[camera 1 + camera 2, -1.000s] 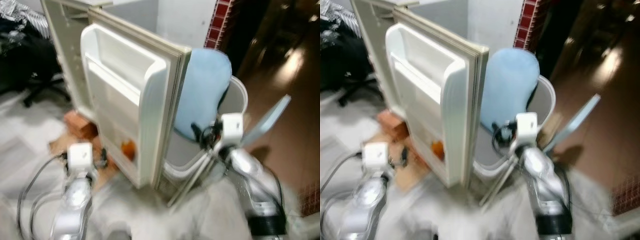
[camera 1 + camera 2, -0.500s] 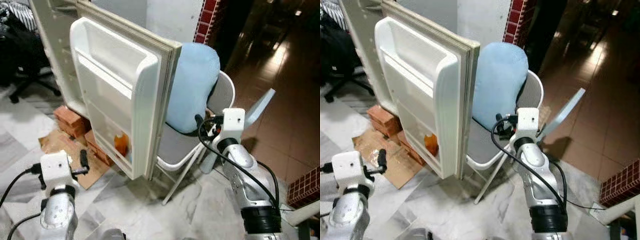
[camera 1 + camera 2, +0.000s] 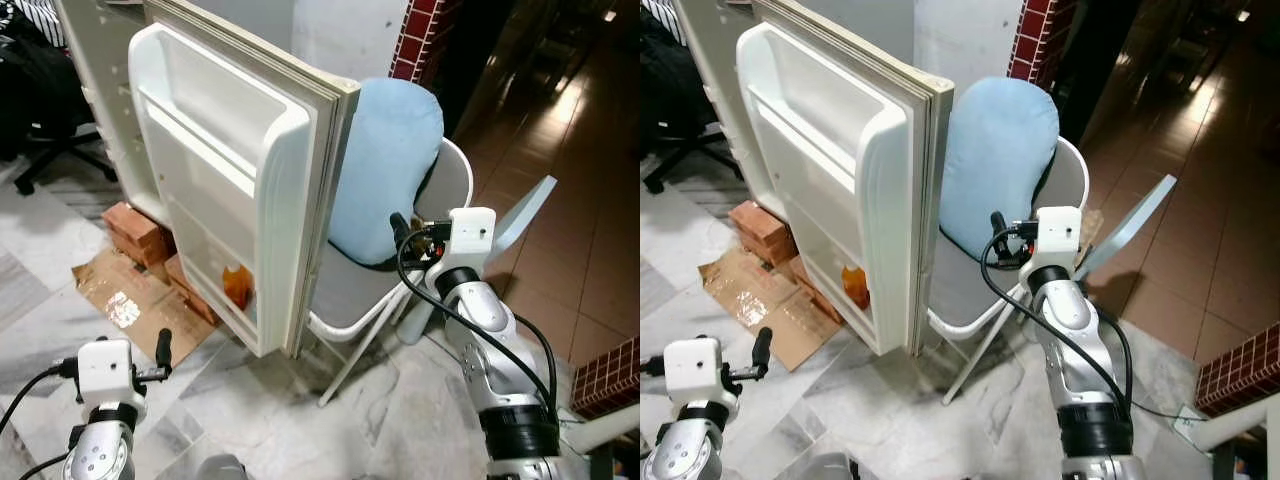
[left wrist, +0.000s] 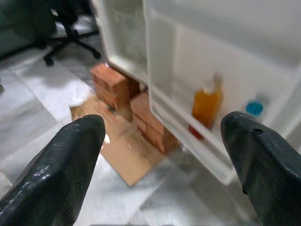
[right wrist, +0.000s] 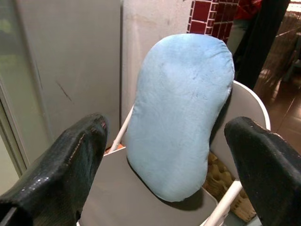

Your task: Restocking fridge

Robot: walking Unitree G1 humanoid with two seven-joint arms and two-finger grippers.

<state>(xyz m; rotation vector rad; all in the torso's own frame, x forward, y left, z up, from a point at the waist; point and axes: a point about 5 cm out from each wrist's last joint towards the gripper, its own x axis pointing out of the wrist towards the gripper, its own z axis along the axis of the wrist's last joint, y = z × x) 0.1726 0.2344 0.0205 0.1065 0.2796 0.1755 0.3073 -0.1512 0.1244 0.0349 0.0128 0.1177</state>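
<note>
The fridge door (image 3: 230, 180) stands open ahead of me, an orange bottle (image 4: 205, 104) in its bottom shelf. My view has steadied since a second ago, so I'm closing in. Left gripper (image 4: 160, 165) and right gripper (image 5: 164, 160) both spread, empty. No readable writing

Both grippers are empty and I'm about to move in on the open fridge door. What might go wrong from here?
The open fridge door rests close against the folding chair holding the blue cushion; the right gripper, open beside that cushion, could snag or tip the chair. The fridge sits on loose bricks and cardboard, so pushing the door may rock it. The orange bottle on the low door shelf could topple if the left gripper, open, comes in carelessly.
</note>
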